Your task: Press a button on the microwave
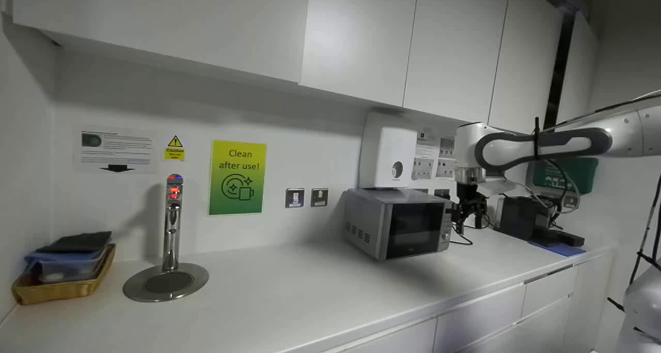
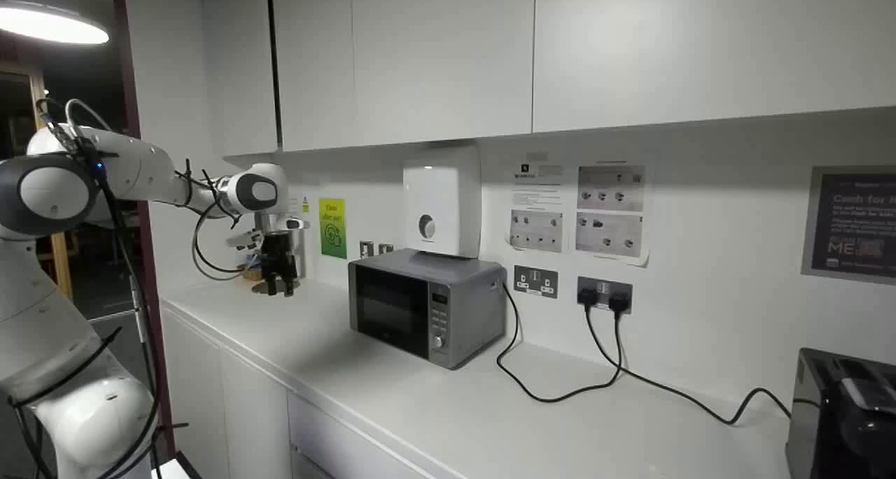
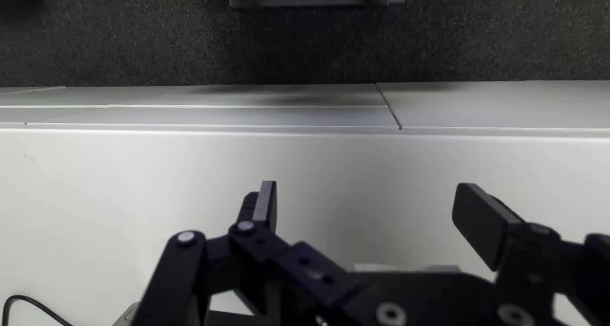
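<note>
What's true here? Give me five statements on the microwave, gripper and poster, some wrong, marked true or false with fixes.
1. The gripper is open. True.
2. On the microwave, the control panel is right of the door in both exterior views. True.
3. The gripper touches the control panel. False: an exterior view shows it clear of the microwave.
4. The door is wide open. False: it is shut.
5. A "Clean after use!" poster hangs on the wall. True.
</note>
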`<state>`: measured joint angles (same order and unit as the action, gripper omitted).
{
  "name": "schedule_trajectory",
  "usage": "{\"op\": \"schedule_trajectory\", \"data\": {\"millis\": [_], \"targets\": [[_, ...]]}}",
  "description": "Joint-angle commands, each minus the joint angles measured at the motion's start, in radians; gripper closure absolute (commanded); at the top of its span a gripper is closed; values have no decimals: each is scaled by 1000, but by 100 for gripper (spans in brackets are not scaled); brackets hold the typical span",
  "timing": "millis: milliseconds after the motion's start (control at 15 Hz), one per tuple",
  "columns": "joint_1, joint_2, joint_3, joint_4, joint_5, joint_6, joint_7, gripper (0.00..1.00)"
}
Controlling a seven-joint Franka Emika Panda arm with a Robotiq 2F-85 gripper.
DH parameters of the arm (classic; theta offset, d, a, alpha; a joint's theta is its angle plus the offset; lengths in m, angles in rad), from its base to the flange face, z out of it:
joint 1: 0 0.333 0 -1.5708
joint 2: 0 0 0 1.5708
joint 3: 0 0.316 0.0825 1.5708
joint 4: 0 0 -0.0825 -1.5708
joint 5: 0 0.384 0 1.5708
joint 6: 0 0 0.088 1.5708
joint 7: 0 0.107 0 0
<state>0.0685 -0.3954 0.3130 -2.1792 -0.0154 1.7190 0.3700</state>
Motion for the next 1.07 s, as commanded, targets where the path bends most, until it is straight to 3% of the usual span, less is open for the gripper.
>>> {"op": "schedule_trajectory", "data": {"millis": [0,1000], "targets": [[25,4,-20,3,-8,-3,8,0],[-15,6,-64,7,-18,71,129,0]]}}
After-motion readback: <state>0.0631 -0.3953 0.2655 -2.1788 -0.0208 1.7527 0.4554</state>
